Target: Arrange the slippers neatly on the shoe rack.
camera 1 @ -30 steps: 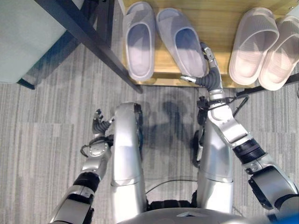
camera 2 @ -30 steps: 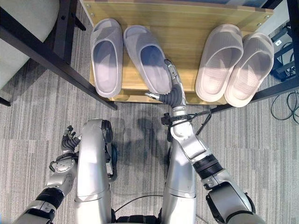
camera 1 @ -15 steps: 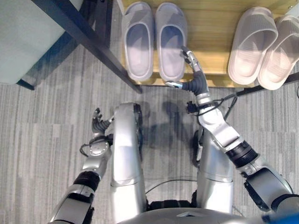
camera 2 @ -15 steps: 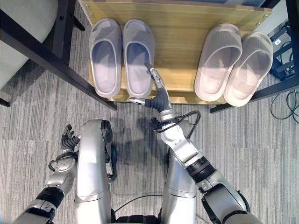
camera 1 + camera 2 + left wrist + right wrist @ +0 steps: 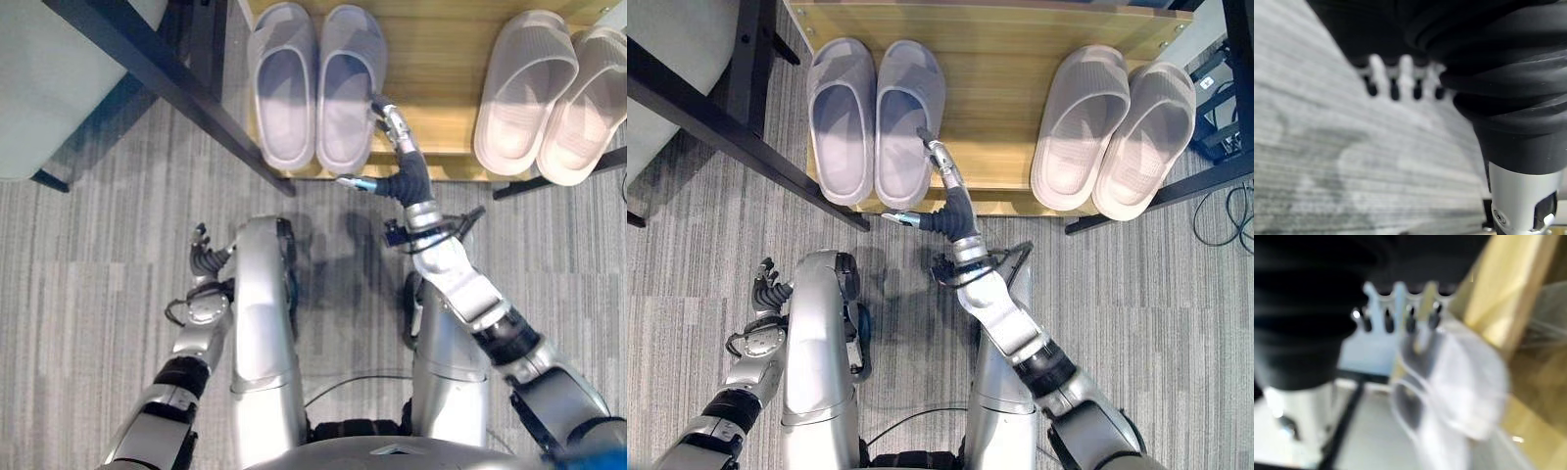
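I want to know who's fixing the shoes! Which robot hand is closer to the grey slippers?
The right robot hand. Its straight fingers touch the side of the grey slippers on the wooden shoe rack. The left robot hand hangs low over the carpet, far away.

- You see grey striped carpet [image 5: 1176, 294] covering the floor.
- You have a black frame bar [image 5: 735, 137] crossing diagonally at the left.
- You see cables [image 5: 1225, 211] lying at the right edge.

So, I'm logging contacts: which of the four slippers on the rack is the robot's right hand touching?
The lilac-grey slipper, second from the left: the right robot hand has straight fingers against its outer edge.
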